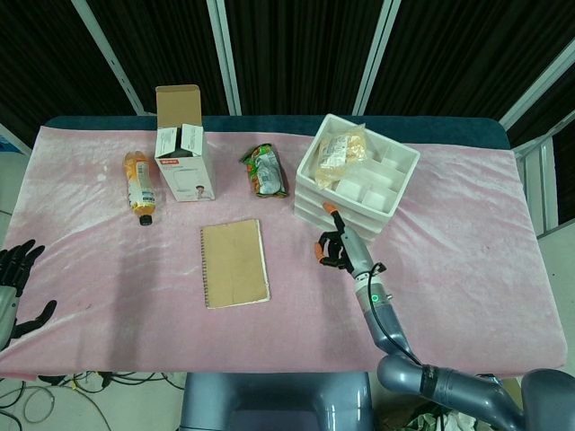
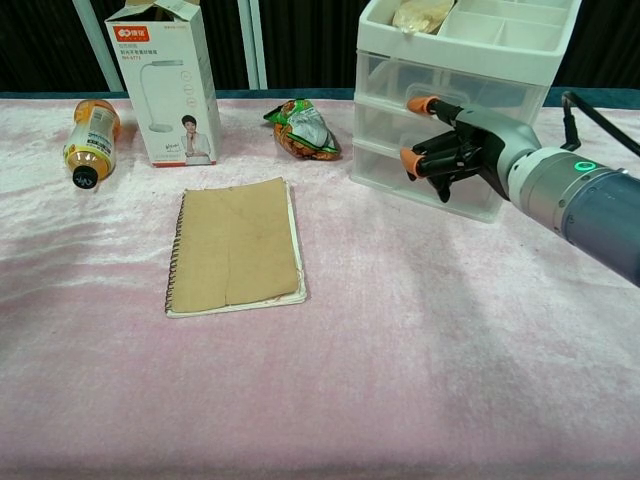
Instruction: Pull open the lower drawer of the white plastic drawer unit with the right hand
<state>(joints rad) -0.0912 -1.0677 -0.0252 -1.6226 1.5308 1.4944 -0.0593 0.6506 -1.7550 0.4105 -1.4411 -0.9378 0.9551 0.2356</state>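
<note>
The white plastic drawer unit (image 1: pixel 377 205) (image 2: pixel 455 45) stands at the back right of the pink cloth, its drawers closed. Its lower drawer (image 2: pixel 385 168) is the bottom tier of the front. My right hand (image 1: pixel 340 244) (image 2: pixel 455 147) hovers right in front of the drawer fronts, thumb raised and orange-tipped fingers (image 2: pixel 408 156) curled toward the lower drawer. I cannot tell whether they touch it; nothing is held. My left hand (image 1: pixel 13 287) hangs off the table's front left edge, fingers spread and empty.
A tan spiral notebook (image 1: pixel 234 263) (image 2: pixel 237 245) lies mid-table. Behind it sit a green snack bag (image 1: pixel 265 171) (image 2: pixel 305 130), an upright lamp box (image 1: pixel 184 144) (image 2: pixel 165 85) and an orange bottle (image 1: pixel 139 184) (image 2: pixel 88 135) on its side. A packet (image 1: pixel 340 148) lies in the unit's top tray.
</note>
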